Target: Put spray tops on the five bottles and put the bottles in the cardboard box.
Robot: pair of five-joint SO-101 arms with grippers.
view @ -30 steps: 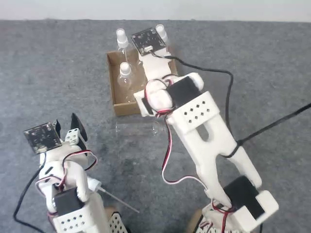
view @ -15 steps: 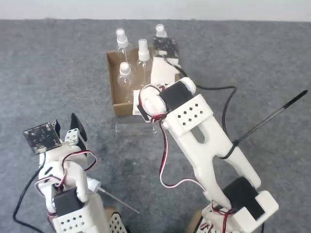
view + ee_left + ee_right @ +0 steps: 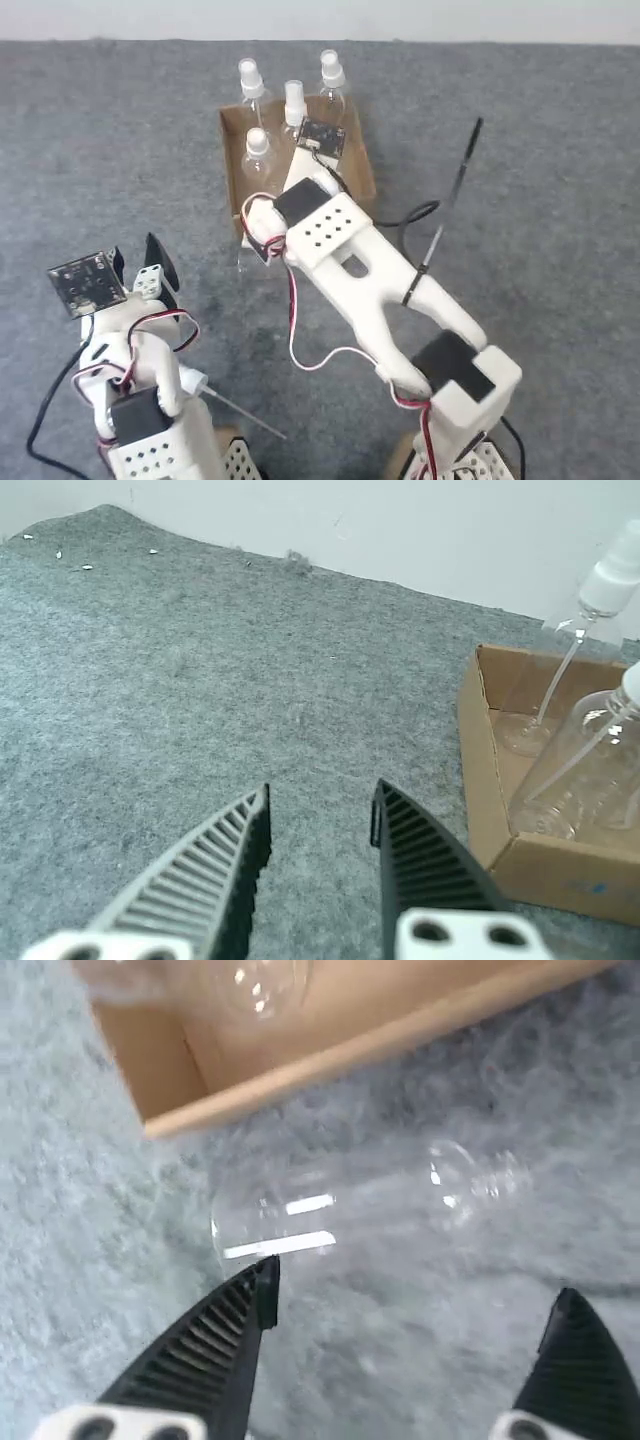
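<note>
Grey carpet [image 3: 120,150], short and fuzzy, covers the whole table. Over it stretches the right arm [image 3: 370,290], blocky white plastic with black motors and a loose black cable [image 3: 450,200]. It leans forward until its wrist hangs above the front wall of the cardboard box [image 3: 230,170]. The left arm [image 3: 140,370] sits folded near its own base, well apart from the box.

The box is a shallow, open tray of plain brown card with low walls. Four upright bottles [image 3: 258,160] stand inside it, clear plastic with rounded shoulders, each wearing a white spray top.

The fifth bottle [image 3: 350,1210] lies on its side on the carpet, just outside the box's front wall and roughly parallel to it. It is see-through and glossy, and its threaded neck is bare. The right gripper [image 3: 417,1290] hovers over it with its two black fingers spread wide and nothing between them. The bottle sits just beyond the fingertips. The ribbed finger [image 3: 225,1345] points at the bottle's base end, and I cannot tell whether that tip touches the plastic. The neck points toward the other finger's side.

The left gripper [image 3: 320,795] is empty, its ribbed black fingers parted by a narrow gap, aimed over bare carpet with the box off to one side.

A loose spray top [image 3: 200,383], white with a thin straight dip tube, lies against the left arm's base.
</note>
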